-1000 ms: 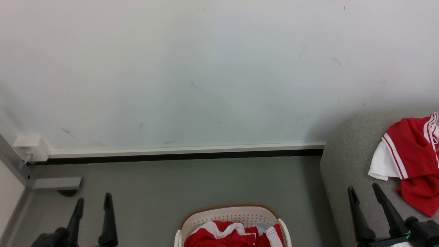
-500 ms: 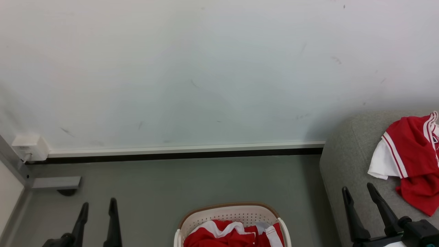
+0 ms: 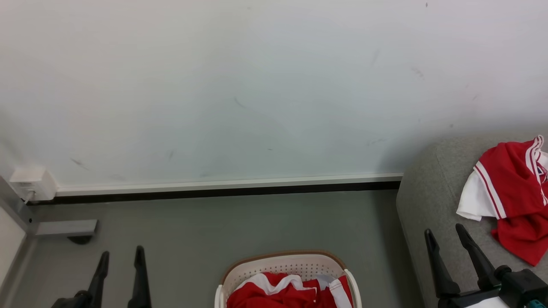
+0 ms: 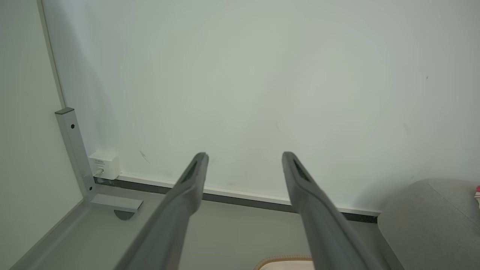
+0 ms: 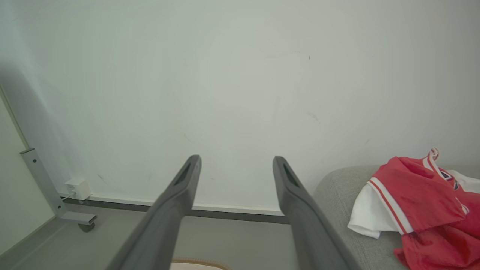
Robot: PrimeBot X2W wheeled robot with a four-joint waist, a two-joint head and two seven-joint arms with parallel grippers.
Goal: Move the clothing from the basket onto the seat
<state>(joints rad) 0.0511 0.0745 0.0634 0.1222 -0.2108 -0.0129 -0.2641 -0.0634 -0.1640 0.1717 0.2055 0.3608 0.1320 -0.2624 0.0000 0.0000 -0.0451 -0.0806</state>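
The cream basket point(image 3: 286, 264) with a brown rim stands on the floor at the bottom centre, and red-and-white clothing point(image 3: 274, 295) lies bunched inside it. More red clothing point(image 3: 511, 192) with a white sleeve lies on the grey seat point(image 3: 428, 201) at the right, also seen as clothing point(image 5: 416, 198) on the seat point(image 5: 337, 191) in the right wrist view. My left gripper point(image 3: 121, 255) is open over the floor, left of the basket. My right gripper point(image 3: 444, 231) is open over the seat's front corner, left of the jersey. Both hold nothing.
A pale wall with a white and black skirting strip point(image 3: 227, 188) runs behind. A white socket box point(image 3: 32, 184) and a grey metal frame foot point(image 3: 64, 228) sit at the left. Grey floor point(image 3: 239, 222) lies between basket and wall.
The head view has shifted a little. My left gripper has dropped lower in the view and my right gripper has edged left; both stay open. The clothing has not moved.
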